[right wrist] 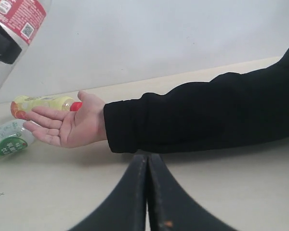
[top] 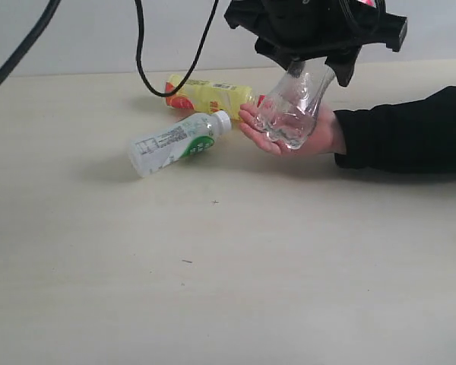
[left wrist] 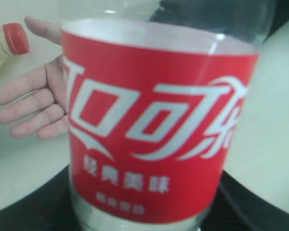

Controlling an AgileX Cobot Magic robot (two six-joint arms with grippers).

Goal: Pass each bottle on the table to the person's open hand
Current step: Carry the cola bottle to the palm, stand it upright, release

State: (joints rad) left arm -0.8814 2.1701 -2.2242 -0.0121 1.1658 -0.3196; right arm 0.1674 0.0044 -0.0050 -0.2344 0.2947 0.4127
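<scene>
A pale beige table [top: 213, 266] is backed by a plain light grey wall [top: 99, 30]; black cables [top: 140, 61] hang down at the far left.

In the exterior view, the left claw [top: 313, 62] is seen at the top, right of centre. It is clamped about the middle of a clear bottle [top: 292, 110], which is held tilted with its base down. The open hand [top: 324, 133] lies palm up behind that base, and a black sleeve [top: 410, 129] runs off to the right. Contact between base and palm cannot be settled from this view.

A yellow bottle [top: 209, 95] lies on its side at the far side of the table, just beyond the fingers. A white-capped bottle [top: 175, 143] lies on its side left of the hand, its cap near the fingertips.

The left wrist view shows the clear bottle's red label [left wrist: 154, 130], which fills the picture. The spread fingers of the hand are seen past it, and the red cap [left wrist: 15, 38] of the yellow bottle beyond them.

The right wrist view alone shows the right claw [right wrist: 147, 192]. Its two fingers are pressed together with nothing between them, above the table on the near side of the sleeve. In that view the palm is seen uncovered and the clear bottle stands higher than the hand.
</scene>
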